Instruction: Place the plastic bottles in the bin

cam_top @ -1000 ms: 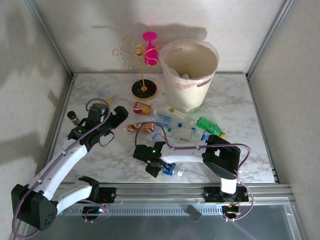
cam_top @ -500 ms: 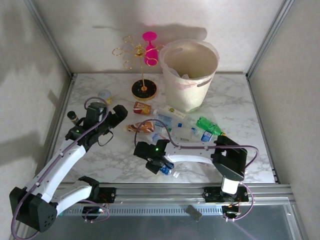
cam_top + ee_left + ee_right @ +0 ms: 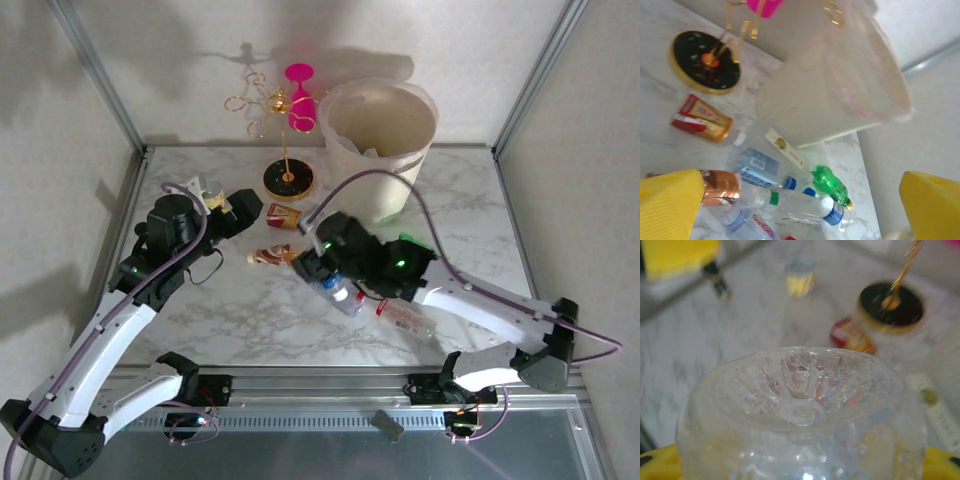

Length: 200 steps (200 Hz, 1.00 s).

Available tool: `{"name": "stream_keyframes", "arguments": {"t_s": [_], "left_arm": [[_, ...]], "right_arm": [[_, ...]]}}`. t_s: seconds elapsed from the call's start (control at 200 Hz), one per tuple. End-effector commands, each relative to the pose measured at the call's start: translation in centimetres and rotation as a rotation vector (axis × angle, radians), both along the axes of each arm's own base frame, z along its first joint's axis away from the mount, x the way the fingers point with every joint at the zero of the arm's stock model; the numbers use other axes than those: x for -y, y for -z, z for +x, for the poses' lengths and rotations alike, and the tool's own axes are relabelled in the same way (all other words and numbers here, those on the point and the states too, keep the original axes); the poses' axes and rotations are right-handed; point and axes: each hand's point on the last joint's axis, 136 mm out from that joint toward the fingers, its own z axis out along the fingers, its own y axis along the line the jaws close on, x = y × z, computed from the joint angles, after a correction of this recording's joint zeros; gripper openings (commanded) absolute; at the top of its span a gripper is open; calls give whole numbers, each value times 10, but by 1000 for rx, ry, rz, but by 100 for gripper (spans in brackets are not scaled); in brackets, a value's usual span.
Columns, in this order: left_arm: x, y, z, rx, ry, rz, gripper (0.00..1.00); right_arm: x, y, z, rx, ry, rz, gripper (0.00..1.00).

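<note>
Right gripper (image 3: 320, 266) lifted, seemingly gripping bottle (image 3: 338, 293); marble table (image 3: 250, 312).

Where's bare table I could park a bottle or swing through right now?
Bare marble runs right of the bin, out to the right wall, and another patch lies between the brown-label bottle and the near rail. Crowded: the strip in front of the bin, with loose bottles and the right fingers clamping a clear bottle.

clear glossy plastic bottle (image 3: 802, 440); matt translucent cream bin (image 3: 380, 187); smooth marble-pattern table (image 3: 240, 320); gold wire stand (image 3: 289, 180).
</note>
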Motion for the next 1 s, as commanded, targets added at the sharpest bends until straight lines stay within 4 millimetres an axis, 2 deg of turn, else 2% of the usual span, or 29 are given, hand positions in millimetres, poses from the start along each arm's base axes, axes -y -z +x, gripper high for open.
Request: {"name": "stream_keyframes", "arguments": {"t_s": [0.0, 0.135, 0.23, 0.35, 0.466, 0.551, 0.636, 0.766, 0.851, 0.996], "left_arm": [[26, -34, -3, 135, 91, 35, 100], [53, -33, -8, 173, 149, 115, 99], [57, -28, -6, 181, 143, 182, 100], [52, -21, -1, 185, 111, 227, 100], [49, -4, 4, 174, 94, 267, 100], [44, 8, 6, 163, 69, 291, 100], [42, 22, 6, 152, 53, 282, 100], [50, 35, 7, 133, 85, 268, 100], [50, 37, 9, 128, 80, 283, 100], [47, 36, 9, 135, 72, 288, 100]], "right_arm": [[19, -81, 28, 138, 59, 231, 58], [57, -136, 64, 237, 165, 344, 57], [92, -163, 100, 286, 256, 399, 57], [117, -181, 142, 334, 329, 406, 58], [146, -190, 185, 365, 422, 439, 57], [160, -187, 216, 372, 470, 462, 56], [163, -175, 248, 350, 494, 446, 56], [159, -138, 296, 286, 515, 375, 57], [150, -121, 318, 261, 501, 340, 57], [141, -77, 351, 179, 506, 276, 57]]}}
